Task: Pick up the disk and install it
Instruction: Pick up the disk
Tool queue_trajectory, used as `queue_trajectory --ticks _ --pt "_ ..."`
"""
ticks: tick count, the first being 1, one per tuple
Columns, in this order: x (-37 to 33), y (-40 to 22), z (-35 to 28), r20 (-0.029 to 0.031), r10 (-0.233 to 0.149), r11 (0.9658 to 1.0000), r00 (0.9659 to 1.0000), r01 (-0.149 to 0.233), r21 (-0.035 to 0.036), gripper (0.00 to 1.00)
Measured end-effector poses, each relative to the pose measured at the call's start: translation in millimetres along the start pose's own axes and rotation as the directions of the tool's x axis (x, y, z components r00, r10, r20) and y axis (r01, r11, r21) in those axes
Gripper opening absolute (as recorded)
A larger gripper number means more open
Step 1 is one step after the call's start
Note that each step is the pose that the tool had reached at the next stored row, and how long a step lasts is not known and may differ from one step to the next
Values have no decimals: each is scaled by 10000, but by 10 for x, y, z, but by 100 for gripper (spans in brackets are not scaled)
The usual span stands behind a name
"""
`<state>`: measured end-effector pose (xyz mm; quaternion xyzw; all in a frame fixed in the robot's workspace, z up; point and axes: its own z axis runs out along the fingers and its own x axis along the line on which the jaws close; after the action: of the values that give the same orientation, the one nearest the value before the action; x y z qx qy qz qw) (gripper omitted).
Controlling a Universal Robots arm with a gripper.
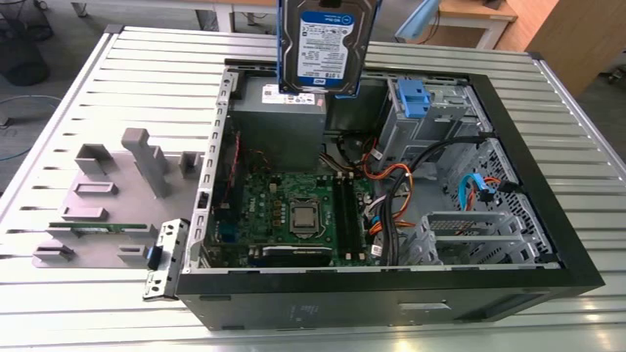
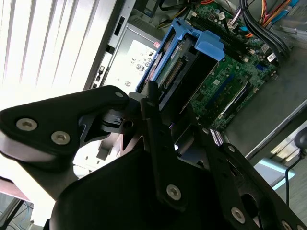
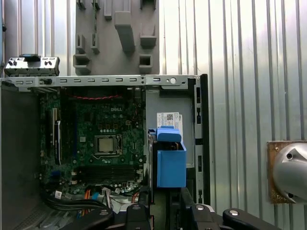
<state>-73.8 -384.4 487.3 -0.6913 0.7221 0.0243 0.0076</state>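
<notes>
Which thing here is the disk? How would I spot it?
Find the open black computer case on the ribbed metal table. The disk hangs upright above the gray metal box inside. Unlike that box, it carries a big white-and-blue label and blue side rails.

Layout: computer case (image 1: 391, 302) lying open on the slatted table (image 1: 157, 81), disk (image 1: 326, 45) upright above its far end.

In the exterior view, the disk stands over the power supply (image 1: 278, 121), apart from it. The motherboard (image 1: 284, 202) lies in the case nearer than the power supply. The drive cage (image 1: 430, 110) and cables (image 1: 411, 176) sit to the exterior view's right of both. Outside the case, at the exterior view's left, a fixture plate (image 1: 108, 198) lies on the table, with a circuit strip (image 1: 98, 228) on its near part.
</notes>
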Motion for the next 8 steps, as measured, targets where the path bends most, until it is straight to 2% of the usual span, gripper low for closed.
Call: queue_trajectory --ticks 8 --pt "13 -1 -1 -1 0 10000 10000 0 -1 35"
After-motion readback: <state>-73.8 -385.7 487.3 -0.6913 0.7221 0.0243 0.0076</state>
